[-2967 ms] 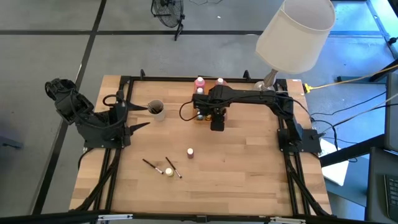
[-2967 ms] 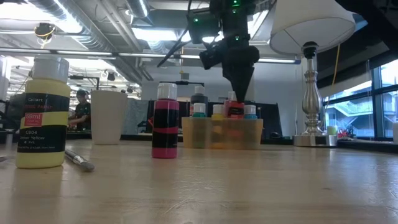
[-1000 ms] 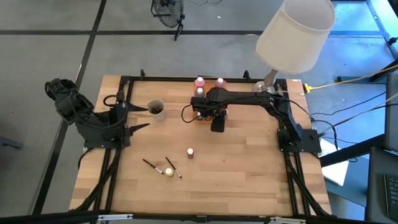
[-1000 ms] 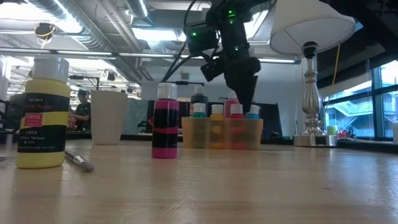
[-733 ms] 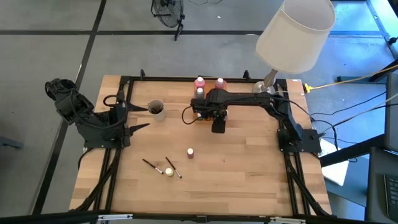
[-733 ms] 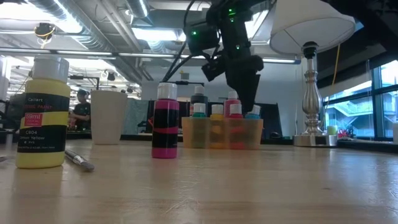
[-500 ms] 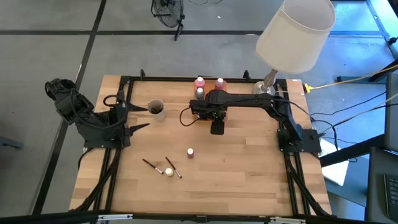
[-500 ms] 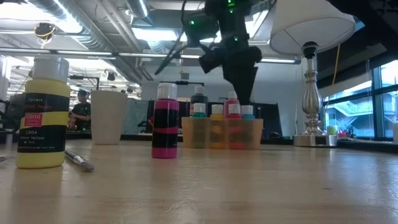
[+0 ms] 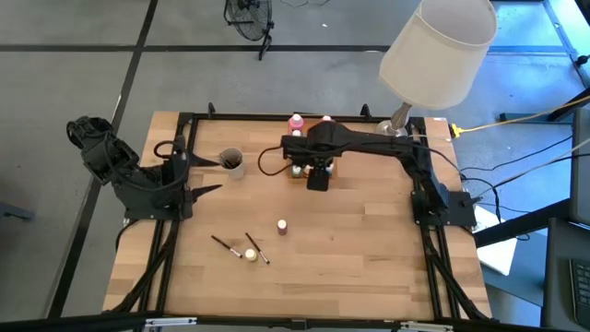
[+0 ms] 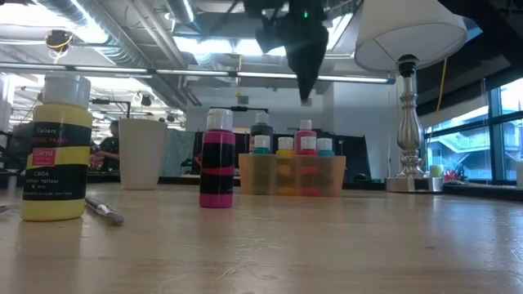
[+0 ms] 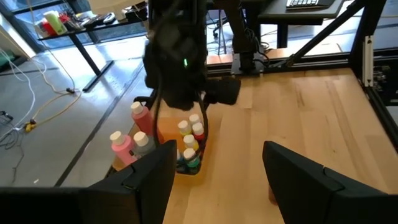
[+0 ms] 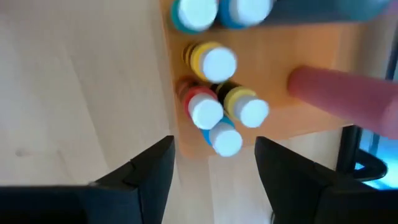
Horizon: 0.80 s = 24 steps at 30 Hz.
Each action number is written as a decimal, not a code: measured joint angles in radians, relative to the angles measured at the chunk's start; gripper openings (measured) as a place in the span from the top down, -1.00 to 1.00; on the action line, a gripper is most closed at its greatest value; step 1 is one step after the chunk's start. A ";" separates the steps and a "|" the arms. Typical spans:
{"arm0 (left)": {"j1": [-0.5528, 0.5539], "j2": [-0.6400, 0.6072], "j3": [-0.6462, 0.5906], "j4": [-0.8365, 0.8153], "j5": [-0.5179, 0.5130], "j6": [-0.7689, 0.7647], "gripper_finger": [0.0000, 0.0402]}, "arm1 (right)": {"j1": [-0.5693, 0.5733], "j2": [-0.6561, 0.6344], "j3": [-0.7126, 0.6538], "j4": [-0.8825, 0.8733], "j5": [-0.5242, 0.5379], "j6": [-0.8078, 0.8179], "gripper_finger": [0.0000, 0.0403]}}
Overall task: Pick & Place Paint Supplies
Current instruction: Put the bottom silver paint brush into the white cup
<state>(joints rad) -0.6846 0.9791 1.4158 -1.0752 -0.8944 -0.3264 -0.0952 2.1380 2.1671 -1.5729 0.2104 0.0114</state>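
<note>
From above, the right gripper [image 9: 316, 181] is hanging over the small orange bin [image 9: 308, 169] at the upper middle of the frame, with 2 pink bottles [image 9: 296, 122] standing in the back of the bin. The left gripper [image 9: 214, 173] is waiting at the left, near a cup [image 9: 231, 162]. Lower left of centre, 4 items are lying loose on the table [image 9: 369, 249]: a small pink bottle [image 9: 282, 225], a yellow bottle [image 9: 250, 254] and 2 thin brushes [image 9: 257, 249] beside it.

At table height, the right gripper [image 10: 305, 91] is pointing down from the top centre, well clear above the bin [image 10: 292, 175], and nothing is hanging from it. The bin is holding several small capped bottles. The pink bottle [image 10: 217, 159] is standing left of centre, the yellow bottle [image 10: 55, 149] at far left with a brush [image 10: 103, 210] next to it.

The left wrist view is showing its own fingers [image 11: 143, 183] spread wide apart and empty.

The right wrist view is looking down on the bottle caps [image 12: 214, 63] in the bin, its fingers [image 12: 146, 174] parted with nothing between them.

My guess is the job is partly done: several bottles are binned, while the pink bottle, the yellow bottle and the brushes are still waiting.
</note>
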 joint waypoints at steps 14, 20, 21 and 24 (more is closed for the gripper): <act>0.000 0.013 0.000 -0.001 0.009 -0.003 -0.17 | 0.089 -0.083 0.189 0.027 -0.063 0.076 -0.04; 0.000 0.048 0.000 -0.006 0.099 -0.002 -0.17 | 0.133 -0.131 0.189 0.024 -0.066 0.144 -0.02; 0.000 0.057 0.000 -0.008 0.129 -0.003 -0.17 | 0.141 -0.134 0.189 0.020 -0.071 0.160 -0.02; 0.000 0.082 0.000 -0.010 0.202 0.006 -0.17 | 0.163 -0.139 0.189 0.025 -0.108 0.203 -0.01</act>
<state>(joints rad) -0.6844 1.0608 1.4155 -1.0850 -0.6919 -0.3202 0.0680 1.9992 2.3566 -1.5474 0.1026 0.2143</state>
